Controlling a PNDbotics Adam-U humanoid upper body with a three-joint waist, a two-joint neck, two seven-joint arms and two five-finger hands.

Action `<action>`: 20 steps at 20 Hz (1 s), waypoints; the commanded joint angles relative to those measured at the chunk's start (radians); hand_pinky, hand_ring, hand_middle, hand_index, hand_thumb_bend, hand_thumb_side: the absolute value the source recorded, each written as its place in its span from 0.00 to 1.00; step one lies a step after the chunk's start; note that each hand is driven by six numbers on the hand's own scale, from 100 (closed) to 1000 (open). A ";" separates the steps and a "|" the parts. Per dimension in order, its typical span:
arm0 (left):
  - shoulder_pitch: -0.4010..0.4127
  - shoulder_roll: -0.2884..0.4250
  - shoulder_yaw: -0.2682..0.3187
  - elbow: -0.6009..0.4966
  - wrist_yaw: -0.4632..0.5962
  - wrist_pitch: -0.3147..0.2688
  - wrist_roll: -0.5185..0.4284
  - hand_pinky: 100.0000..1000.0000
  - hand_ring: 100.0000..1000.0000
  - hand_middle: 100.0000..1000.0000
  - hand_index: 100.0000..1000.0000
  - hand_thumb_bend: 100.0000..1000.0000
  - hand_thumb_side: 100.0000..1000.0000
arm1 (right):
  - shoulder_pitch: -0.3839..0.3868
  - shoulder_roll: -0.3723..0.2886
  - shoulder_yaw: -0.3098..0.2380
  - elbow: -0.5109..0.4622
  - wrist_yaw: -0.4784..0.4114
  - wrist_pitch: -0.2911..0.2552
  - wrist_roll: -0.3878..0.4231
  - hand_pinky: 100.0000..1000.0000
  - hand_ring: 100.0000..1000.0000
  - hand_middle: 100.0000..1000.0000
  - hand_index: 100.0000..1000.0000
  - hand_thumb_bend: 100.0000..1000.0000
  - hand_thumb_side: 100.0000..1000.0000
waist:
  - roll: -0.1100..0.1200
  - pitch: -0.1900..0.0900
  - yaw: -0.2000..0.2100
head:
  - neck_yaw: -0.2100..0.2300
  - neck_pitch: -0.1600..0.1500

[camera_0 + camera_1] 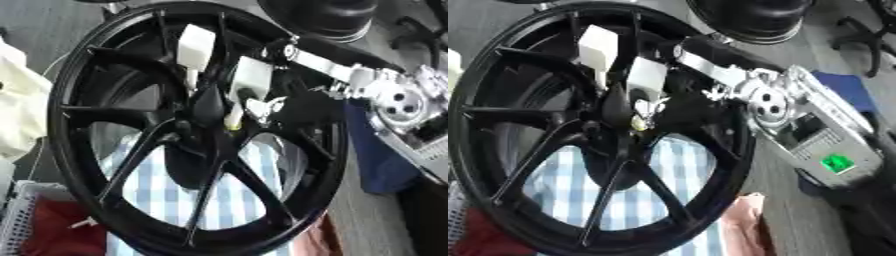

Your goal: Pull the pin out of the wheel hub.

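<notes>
A black spoked wheel hub (79, 150) lies flat and fills most of both views. Two white pins with blocky heads stick out near its centre: one (195, 47) higher on the left, the other (251, 76) beside it, its shaft ending in a yellowish tip. My right arm (798, 120), silver and black, reaches in from the right. My right hand (293, 102) is silver against the black hub, and its fingers curl onto the shaft of the second pin just below the head. My left hand shows in no view.
A blue-and-white checked cloth (166, 187) lies behind the spokes. A white basket (19, 212) holding something red sits at the lower left. A dark blue cloth (376, 160) lies at the right, a cream cloth (17, 110) at the left, and a black round object (754, 17) at the top.
</notes>
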 commanded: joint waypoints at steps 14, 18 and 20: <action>-0.006 0.012 0.011 -0.020 0.006 -0.002 0.003 0.58 0.79 0.56 0.69 0.01 0.82 | -0.015 -0.077 -0.184 -0.019 -0.218 0.092 -0.148 0.72 0.49 0.17 0.42 0.00 0.51 | 0.015 -0.039 -0.003 | -0.002 -0.002; -0.008 0.013 0.015 -0.022 0.003 -0.005 0.008 0.58 0.79 0.55 0.69 0.00 0.82 | 0.041 -0.147 -0.320 -0.019 -0.352 0.088 -0.277 0.74 0.49 0.15 0.42 0.00 0.48 | 0.020 -0.030 -0.005 | 0.020 -0.014; -0.009 0.015 0.017 -0.022 0.001 -0.007 0.010 0.58 0.79 0.55 0.69 0.00 0.82 | 0.088 -0.204 -0.390 -0.019 -0.428 0.050 -0.350 0.76 0.49 0.15 0.42 0.00 0.44 | 0.024 -0.024 -0.005 | 0.035 -0.022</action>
